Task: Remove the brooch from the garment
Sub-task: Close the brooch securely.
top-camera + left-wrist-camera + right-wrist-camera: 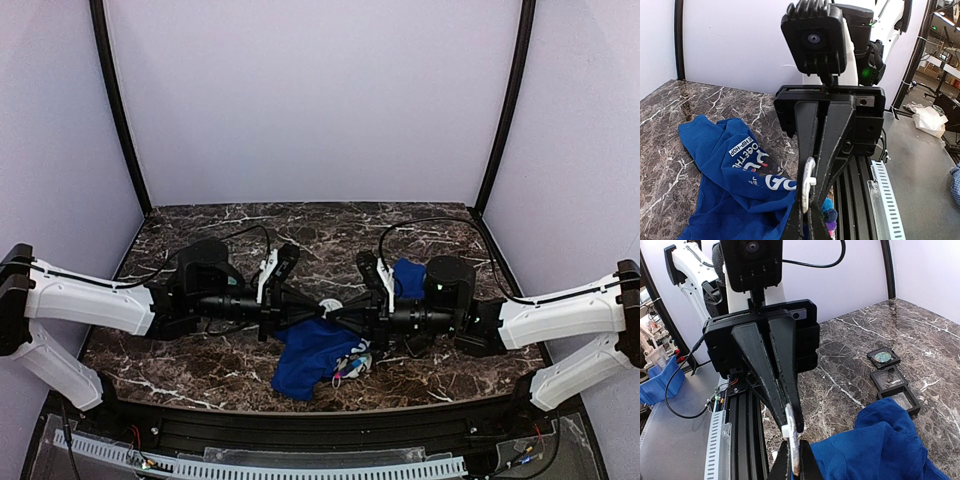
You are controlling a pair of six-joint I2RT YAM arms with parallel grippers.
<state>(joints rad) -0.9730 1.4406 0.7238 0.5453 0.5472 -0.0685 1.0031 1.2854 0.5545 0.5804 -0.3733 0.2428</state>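
A pale round disc, the brooch (330,304) as far as I can tell, is held edge-on above the table where both arms meet. Its coloured face does not show. My left gripper (318,312) and right gripper (342,312) point at each other, each shut on an edge of it. In the left wrist view the brooch (807,177) rises from my left gripper (806,207). In the right wrist view the brooch (792,420) stands in my right gripper (793,447). The blue printed garment (305,360) lies below that spot on the table, seen as garment (730,185) and garment (880,445).
Three small dark square trays (889,378) lie in a row on the marble beyond the cloth; the far one holds a greenish round piece (883,357). Coloured pom-poms (829,215) sit at the garment's edge by the black front rail (855,200).
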